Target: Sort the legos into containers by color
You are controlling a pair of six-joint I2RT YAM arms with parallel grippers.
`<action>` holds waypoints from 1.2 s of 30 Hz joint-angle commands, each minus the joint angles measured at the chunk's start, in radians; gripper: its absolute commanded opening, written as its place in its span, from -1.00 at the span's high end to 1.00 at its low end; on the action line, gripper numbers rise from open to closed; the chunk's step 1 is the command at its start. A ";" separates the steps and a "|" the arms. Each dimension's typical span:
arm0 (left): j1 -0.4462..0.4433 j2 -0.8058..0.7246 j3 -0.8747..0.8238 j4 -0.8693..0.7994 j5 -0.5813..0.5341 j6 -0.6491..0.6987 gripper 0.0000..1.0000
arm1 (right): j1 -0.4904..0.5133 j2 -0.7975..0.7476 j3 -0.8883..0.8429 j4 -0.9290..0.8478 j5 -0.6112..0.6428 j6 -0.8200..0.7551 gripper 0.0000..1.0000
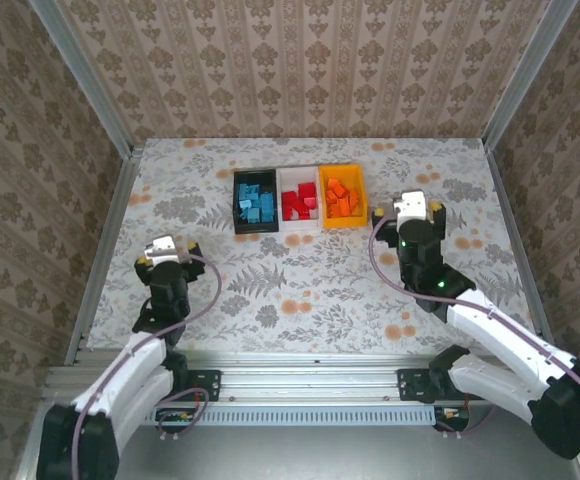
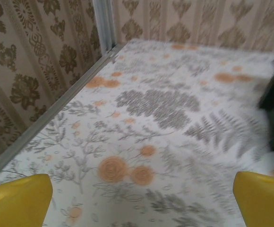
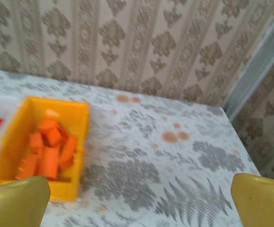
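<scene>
Bright, diffuse light casts only faint shadows; the overhead view is sharp, both wrist views blurred, the orange legos (image 3: pixel 47 149) smeared.

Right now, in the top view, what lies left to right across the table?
left gripper → black bin of blue legos → white bin of red legos → orange-yellow bin of orange legos → right gripper

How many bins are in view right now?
3, joined in a row: black bin on the left, white bin in the middle, orange-yellow bin on the right. None looks hidden.
</scene>
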 commanded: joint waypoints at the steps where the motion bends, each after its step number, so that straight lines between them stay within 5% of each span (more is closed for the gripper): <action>1: 0.066 0.160 -0.015 0.331 0.099 0.184 -1.00 | -0.073 -0.052 -0.152 0.216 -0.103 -0.042 -1.00; 6: 0.198 0.498 0.061 0.534 0.238 0.165 -1.00 | -0.308 0.032 -0.301 0.396 -0.296 0.060 -1.00; 11: 0.265 0.770 0.169 0.629 0.386 0.158 -1.00 | -0.445 0.338 -0.360 0.801 -0.412 0.127 -1.00; 13: 0.270 0.731 0.220 0.467 0.422 0.149 -0.99 | -0.464 0.411 -0.312 0.791 -0.438 0.132 -1.00; 17: 0.263 0.748 0.227 0.477 0.460 0.178 -1.00 | -0.480 0.616 -0.271 0.921 -0.537 0.107 -1.00; 19: 0.261 0.749 0.228 0.475 0.458 0.178 -1.00 | -0.475 0.569 -0.194 0.690 -0.559 0.100 -1.00; 36: 0.256 0.752 0.241 0.453 0.498 0.202 -1.00 | -0.478 0.584 -0.184 0.698 -0.569 0.095 -1.00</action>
